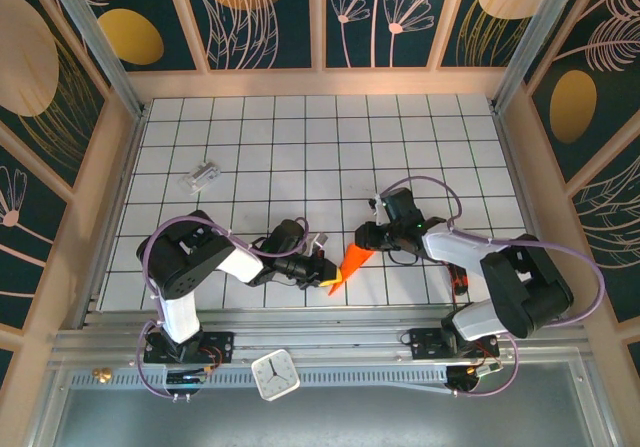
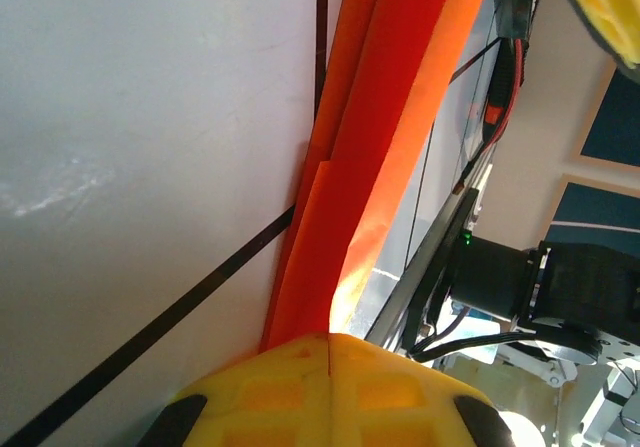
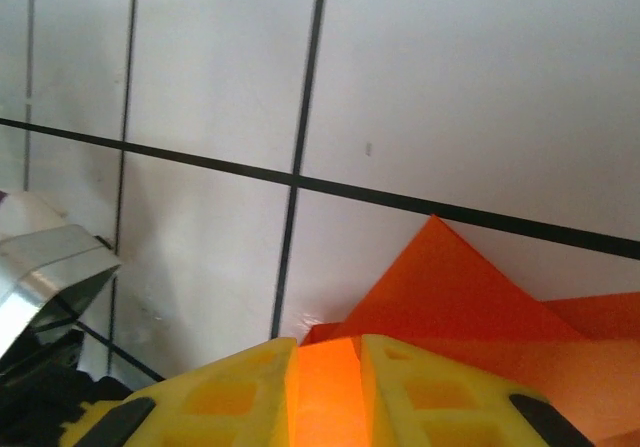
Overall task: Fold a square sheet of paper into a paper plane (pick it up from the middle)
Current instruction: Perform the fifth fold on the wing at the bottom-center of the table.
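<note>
Paper plane point(image 1: 352, 263) gripped at both ends, between the arms
The left gripper point(image 1: 322, 270) is closed tight on its narrow end, the right gripper point(image 1: 367, 241) pinches the wider end; if they pull apart, the paper can tear.

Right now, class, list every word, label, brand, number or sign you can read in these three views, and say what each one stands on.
None can be read in any view.
On the clock at the near edge: dial marks too small to read as numbers.
On the paper plane: plain orange, no print.
On the wall panels: leaf and flower patterns, no words.
</note>
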Tool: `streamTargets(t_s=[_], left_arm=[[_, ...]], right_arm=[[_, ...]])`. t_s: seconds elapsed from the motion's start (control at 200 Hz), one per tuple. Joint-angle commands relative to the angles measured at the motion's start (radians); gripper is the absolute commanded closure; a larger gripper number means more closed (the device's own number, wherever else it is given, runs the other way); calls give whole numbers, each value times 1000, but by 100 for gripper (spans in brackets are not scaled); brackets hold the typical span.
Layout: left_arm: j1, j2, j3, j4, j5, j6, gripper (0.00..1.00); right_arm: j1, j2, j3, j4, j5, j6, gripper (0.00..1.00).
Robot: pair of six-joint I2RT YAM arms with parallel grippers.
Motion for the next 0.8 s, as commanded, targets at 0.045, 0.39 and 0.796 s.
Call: streamTargets(t_s=[0.045, 0.39, 0.796], left_arm=[[8, 12, -1, 7, 3, -28, 100], [10, -32, 18, -102, -39, 55, 96], [3, -253, 64, -448, -238, 348, 65]], right_arm=[[4, 16, -33, -38, 55, 2, 76], [-9, 31, -71, -40, 82, 7, 79], [-10, 32, -82, -35, 73, 7, 79]])
